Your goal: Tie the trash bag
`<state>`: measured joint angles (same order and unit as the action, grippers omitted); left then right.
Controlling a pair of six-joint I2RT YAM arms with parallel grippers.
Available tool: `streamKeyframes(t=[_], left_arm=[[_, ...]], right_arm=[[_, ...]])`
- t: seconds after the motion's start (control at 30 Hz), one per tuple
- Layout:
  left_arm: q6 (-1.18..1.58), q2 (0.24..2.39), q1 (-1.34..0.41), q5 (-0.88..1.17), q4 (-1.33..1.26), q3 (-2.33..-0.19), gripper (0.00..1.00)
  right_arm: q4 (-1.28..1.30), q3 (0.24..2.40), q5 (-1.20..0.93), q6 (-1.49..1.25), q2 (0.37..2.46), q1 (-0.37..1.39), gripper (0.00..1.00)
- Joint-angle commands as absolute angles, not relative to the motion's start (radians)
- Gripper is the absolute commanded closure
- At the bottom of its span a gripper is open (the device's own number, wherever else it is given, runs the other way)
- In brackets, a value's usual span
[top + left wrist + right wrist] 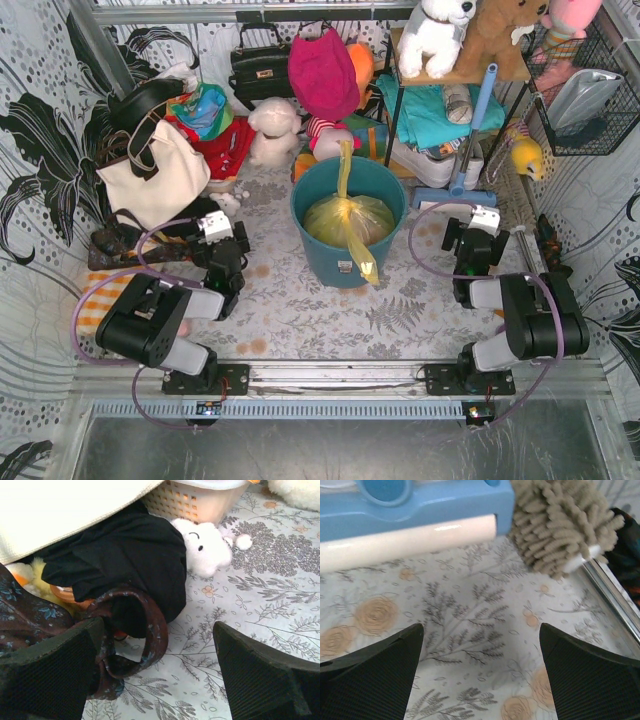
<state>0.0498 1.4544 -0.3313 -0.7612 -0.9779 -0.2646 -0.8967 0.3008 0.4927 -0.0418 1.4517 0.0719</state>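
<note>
The trash bag (350, 222), yellow-green and translucent, sits inside a round teal bin (322, 250) at the table's middle. Its top is gathered; one twisted strip (345, 165) stands up and another (364, 258) hangs over the bin's front rim. My left gripper (222, 240) hovers low to the bin's left, open and holding nothing (157, 630), over the floral cloth beside a dark patterned strap (150, 630). My right gripper (470, 230) sits to the bin's right, open and holding nothing (480, 630). The bag is out of both wrist views.
A cream handbag (155, 180), black cloth (125, 560) and a small white plush (205, 547) crowd the left. A blue mop head (410, 510) and a beige duster (560, 525) lie ahead of the right gripper. Toys, bags and shelves line the back wall.
</note>
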Motion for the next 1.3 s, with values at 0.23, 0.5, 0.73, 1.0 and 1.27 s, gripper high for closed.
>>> streamKeyframes(t=[0.23,0.5,0.73,1.0,1.27], left_arm=[[0.071,1.455,-0.115,-0.235,-1.229,-0.193,0.02],[0.071,1.468,-0.115,-0.246,-1.260,-0.186,0.02],[0.074,1.467,-0.114,-0.245,-1.256,-0.189,0.02],[0.073,1.468,-0.114,-0.245,-1.256,-0.188,0.02],[0.073,1.468,-0.114,-0.245,-1.256,-0.188,0.02]], right_arm=[[-1.213,0.222,0.275,0.051,1.479,0.067,0.03],[-1.252,0.206,0.266,0.054,1.485,0.067,0.03],[-1.360,0.162,0.255,0.075,1.534,0.077,0.03],[-1.368,0.175,0.245,0.071,1.549,0.074,0.03],[-1.380,0.170,0.249,0.076,1.549,0.074,0.03]])
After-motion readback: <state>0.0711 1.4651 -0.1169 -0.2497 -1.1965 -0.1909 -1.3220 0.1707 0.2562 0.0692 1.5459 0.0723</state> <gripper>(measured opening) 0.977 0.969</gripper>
